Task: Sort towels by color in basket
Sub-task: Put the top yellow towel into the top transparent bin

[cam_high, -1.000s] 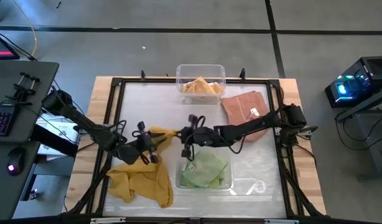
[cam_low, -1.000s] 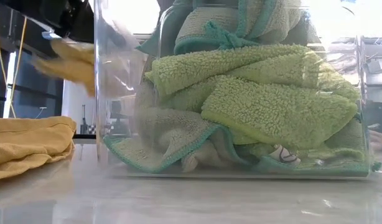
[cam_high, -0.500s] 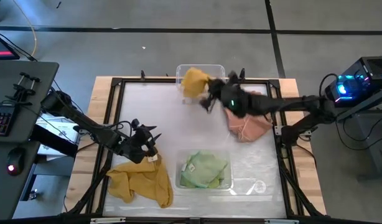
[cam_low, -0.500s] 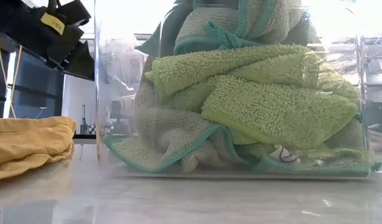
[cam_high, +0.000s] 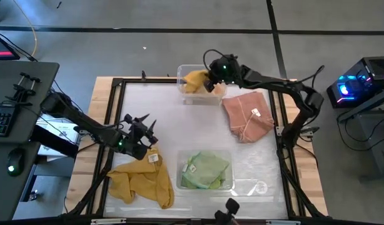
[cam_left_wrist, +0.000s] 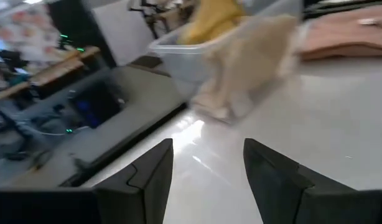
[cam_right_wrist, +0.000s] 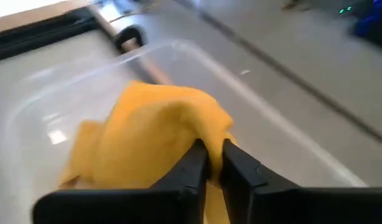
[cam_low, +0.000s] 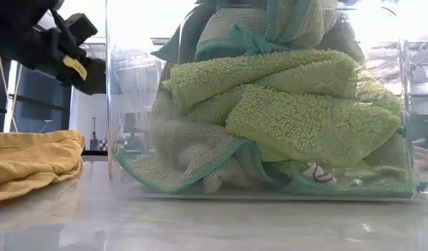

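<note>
My right gripper (cam_high: pixel 211 77) hangs over the clear far basket (cam_high: pixel 218 69), shut on a mustard yellow towel (cam_right_wrist: pixel 155 127). My left gripper (cam_high: pixel 139 134) stands open above the table's left half, with nothing between its fingers (cam_left_wrist: pixel 152 177). Just near of it, another yellow towel lies in a heap on the table. Green towels (cam_low: pixel 284 111) fill the clear near basket (cam_high: pixel 229 186). A peach-salmon towel (cam_high: pixel 247 116) with a white tag lies flat at the far right. My right gripper pinches a bunched fold at the top of the yellow towel (cam_right_wrist: pixel 201 132) between its two fingers, which come slanting down from above. The towel hangs slack below the fingers inside the far basket's walls. Whether its lower end rests on the basket's floor cannot be told.
A dark frame (cam_high: pixel 117 94) runs around the white table top. Bare table lies between the two baskets and left of the far one. A desk with a keyboard (cam_high: pixel 0 119) stands beyond the table's left edge.
My right gripper has carried the yellow towel from the middle of the table toward the far edge and now holds it in the far basket. My left gripper has let that towel go and drawn back a little toward the left edge.
</note>
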Robot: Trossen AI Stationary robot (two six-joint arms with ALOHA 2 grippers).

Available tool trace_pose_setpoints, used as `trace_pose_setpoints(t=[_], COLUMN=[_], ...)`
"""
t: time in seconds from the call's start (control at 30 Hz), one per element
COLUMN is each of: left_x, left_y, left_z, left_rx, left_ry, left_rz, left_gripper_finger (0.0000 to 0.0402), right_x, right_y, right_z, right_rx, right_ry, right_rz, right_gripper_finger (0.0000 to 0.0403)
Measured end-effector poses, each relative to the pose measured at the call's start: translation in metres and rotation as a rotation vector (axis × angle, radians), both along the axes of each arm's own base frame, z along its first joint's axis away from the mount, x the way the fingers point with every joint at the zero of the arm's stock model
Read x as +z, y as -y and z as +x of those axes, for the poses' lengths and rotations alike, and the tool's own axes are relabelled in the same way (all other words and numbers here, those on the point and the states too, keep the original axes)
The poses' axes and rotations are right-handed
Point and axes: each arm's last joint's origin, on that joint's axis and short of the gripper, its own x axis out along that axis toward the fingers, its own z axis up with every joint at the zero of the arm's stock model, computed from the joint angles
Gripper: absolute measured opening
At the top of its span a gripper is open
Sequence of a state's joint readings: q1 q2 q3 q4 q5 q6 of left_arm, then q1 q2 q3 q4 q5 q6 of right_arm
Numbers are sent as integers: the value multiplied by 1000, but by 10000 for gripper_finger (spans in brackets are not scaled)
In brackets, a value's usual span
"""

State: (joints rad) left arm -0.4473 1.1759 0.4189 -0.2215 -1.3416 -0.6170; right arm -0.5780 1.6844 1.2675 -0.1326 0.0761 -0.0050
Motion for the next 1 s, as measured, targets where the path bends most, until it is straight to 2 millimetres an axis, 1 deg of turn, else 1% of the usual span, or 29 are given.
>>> trace_pose_setpoints(t=[0.1, 0.23, 0.3, 0.4, 0.47, 0.5, 0.53, 0.6, 0.63, 0.67, 0.73, 0.77, 0.83, 0.93, 1.0], left_x=[-4, -5, -6, -5, -5, -5, -5, -5, -6, -6, -7, -7, -7, -6, -4], left_y=[-8, -17, -21, -26, -28, -29, -30, -32, -33, -33, -33, -33, -32, -31, -30], left_z=[-2, -3, -3, -2, -1, -1, -1, -1, 0, 0, 2, 2, 4, 8, 11], left_rx=[70, 148, 176, 208, 222, 229, 235, 247, 246, 237, 216, 203, 185, 145, 105], left_ry=[28, 59, 59, 54, 49, 51, 59, 86, 97, 99, 98, 96, 98, 68, 44], left_rz=[42, 77, 89, 99, 102, 101, 97, 77, 57, 31, -18, -39, -63, -77, -88], left_gripper_finger=[184, 184, 184, 184, 184, 184, 184, 184, 184, 184, 184, 184, 184, 184, 184], right_x=[-1, -2, 3, 18, 25, 27, 29, 26, 23, 18, 9, 3, -10, -32, -41], right_y=[5, 2, -3, -14, -21, -24, -27, -30, -29, -26, -18, -15, -8, 2, 9], right_z=[-6, -16, -23, -31, -30, -27, -23, -14, -9, -4, 4, 7, 12, 14, 12], right_rx=[109, 210, 219, 203, 217, 257, 328, 493, 536, 525, 422, 383, 361, 326, 262], right_ry=[17, -41, -74, -89, -75, -57, -34, 17, 53, 81, 119, 128, 113, 68, 41], right_rz=[67, 135, 145, 119, 87, 63, 45, 45, 67, 96, 159, 175, 191, 262, 297], right_gripper_finger=[74, 143, 169, 188, 191, 191, 190, 186, 183, 180, 171, 167, 158, 148, 142])
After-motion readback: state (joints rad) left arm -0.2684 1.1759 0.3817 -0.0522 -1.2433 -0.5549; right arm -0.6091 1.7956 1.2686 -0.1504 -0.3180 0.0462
